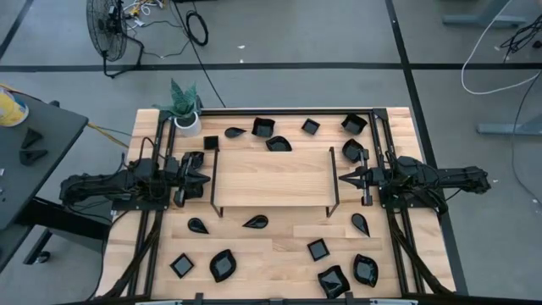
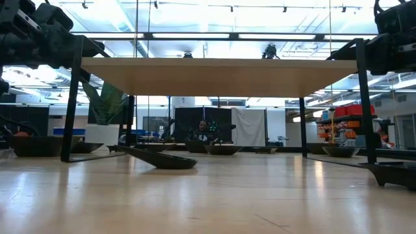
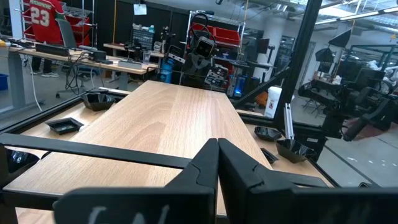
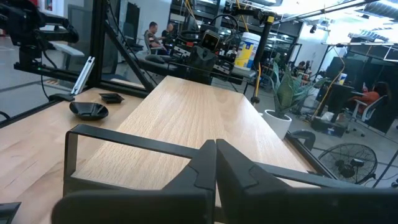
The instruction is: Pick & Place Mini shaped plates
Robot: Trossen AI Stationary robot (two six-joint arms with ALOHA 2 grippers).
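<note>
Several glossy black mini shaped plates lie flat on the wooden table around a raised wooden shelf. Along the far side there are a teardrop, squares and a leaf. On the near side there are teardrops, squares and leaves. My left gripper is shut at the shelf's left end, pointing level at it, with its fingertips together. My right gripper is shut at the shelf's right end, facing the left one, with its fingertips together. Neither holds anything.
The shelf stands on a thin black wire frame whose legs sit close in front of both grippers. A white pot with a green plant stands at the far left corner. In the low view a teardrop plate lies just in front of the shelf.
</note>
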